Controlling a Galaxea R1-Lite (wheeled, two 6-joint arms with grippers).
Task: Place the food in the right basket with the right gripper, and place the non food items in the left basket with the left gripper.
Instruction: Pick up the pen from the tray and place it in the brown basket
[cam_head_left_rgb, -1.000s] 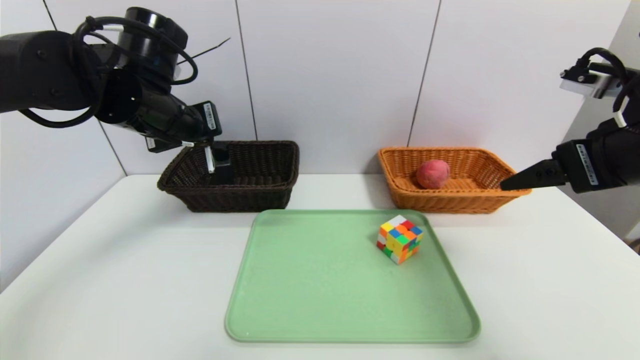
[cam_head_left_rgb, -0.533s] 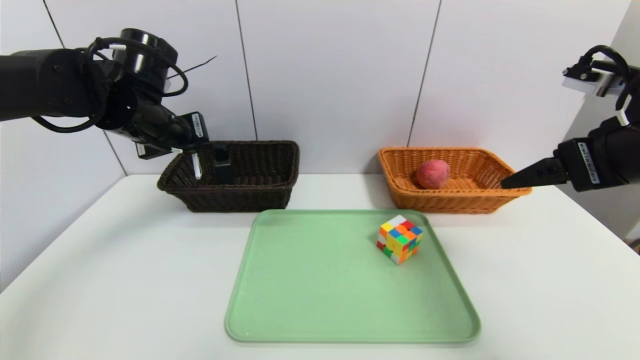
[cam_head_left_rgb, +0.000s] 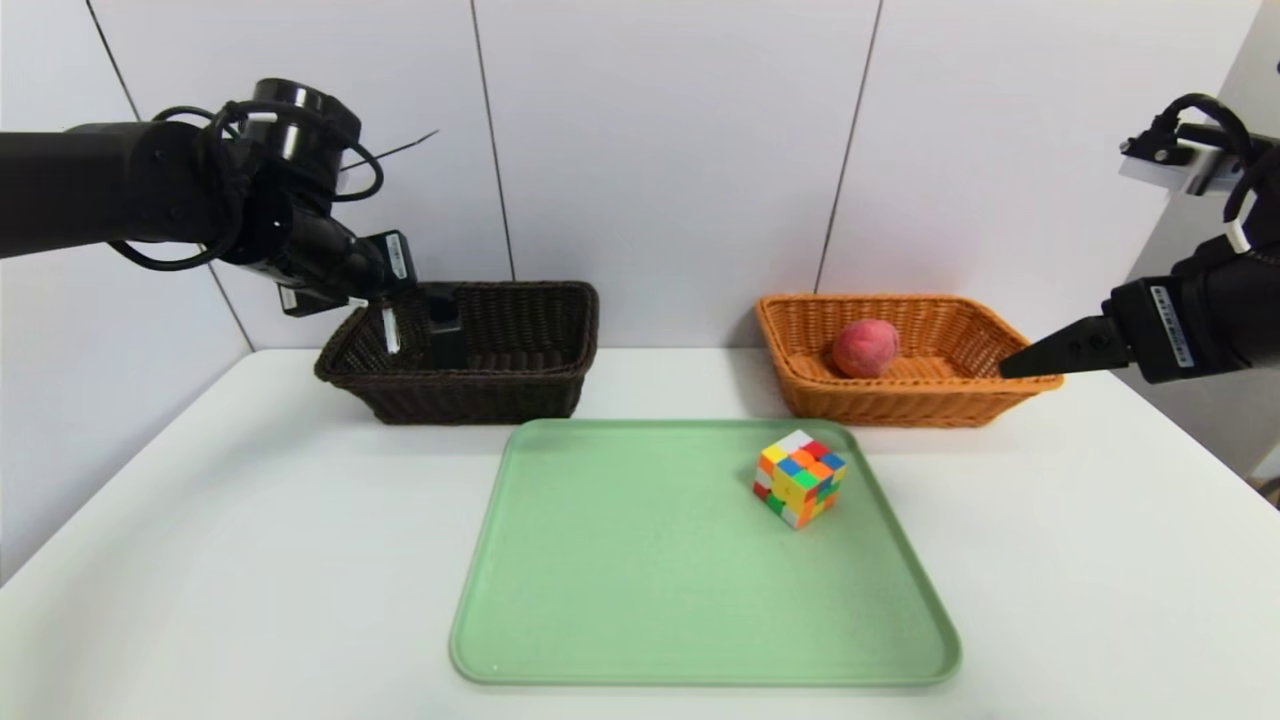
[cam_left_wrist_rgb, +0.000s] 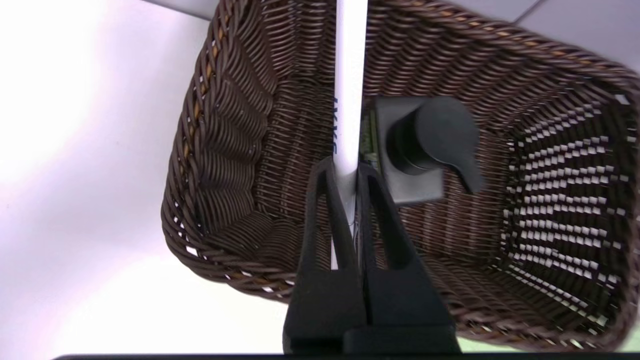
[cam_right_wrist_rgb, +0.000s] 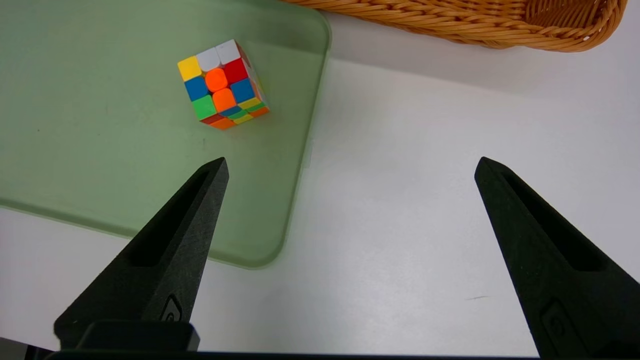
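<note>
While my left gripper (cam_left_wrist_rgb: 345, 172) hangs over the dark brown wicker basket (cam_head_left_rgb: 520, 385), its jaws are clamped on the white pen (cam_left_wrist_rgb: 348, 80), which runs out past the fingertips and points down into that basket's left end. Just beside the jaws, on the side toward the basket's middle, I see the black bottle (cam_left_wrist_rgb: 417, 145) standing upright inside the basket, cap toward the camera; I cannot tell whether pen and bottle touch.

My right gripper (cam_right_wrist_rgb: 350, 167) sits off at the right edge of the table (cam_head_left_rgb: 200, 520) with its jaws wide apart and nothing between them. Ahead of the one finger (cam_right_wrist_rgb: 170, 235) that hangs over the green tray (cam_head_left_rgb: 620, 560), the multicoloured puzzle cube (cam_right_wrist_rgb: 222, 85) rests on the tray, well clear of the tip. The light orange wicker basket (cam_head_left_rgb: 900, 400) lies just beyond the jaws, and the peach (cam_head_left_rgb: 866, 348) rests inside it, apart from the fingertips.
</note>
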